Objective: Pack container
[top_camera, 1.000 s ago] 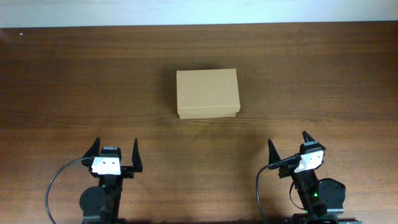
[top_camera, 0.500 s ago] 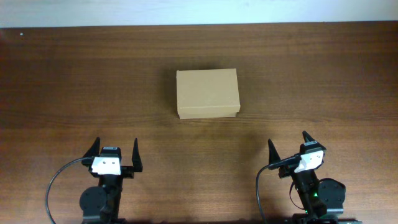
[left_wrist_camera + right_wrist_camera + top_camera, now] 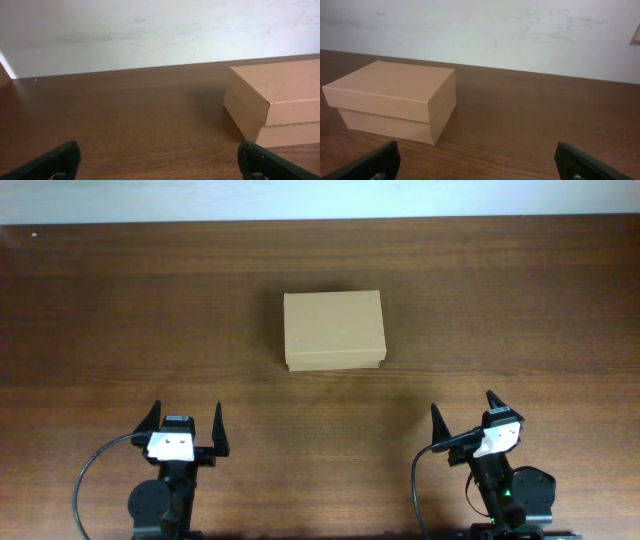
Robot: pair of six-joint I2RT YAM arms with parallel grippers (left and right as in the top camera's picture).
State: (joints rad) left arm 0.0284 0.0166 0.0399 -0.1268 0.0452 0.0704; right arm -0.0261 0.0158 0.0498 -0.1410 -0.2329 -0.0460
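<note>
The container (image 3: 334, 330) is a plain tan cardboard box with its lid shut, standing on the wooden table at the middle. It also shows at the right of the left wrist view (image 3: 280, 102) and at the left of the right wrist view (image 3: 395, 100). My left gripper (image 3: 185, 425) is open and empty near the front edge, well short and left of the box. My right gripper (image 3: 463, 413) is open and empty near the front edge, right of the box. Both wrist views show the finger tips wide apart, the left gripper (image 3: 160, 162) and the right gripper (image 3: 479, 162).
The brown wooden table (image 3: 120, 310) runs back to a white wall (image 3: 150, 30). Black cables loop beside both arm bases at the front edge.
</note>
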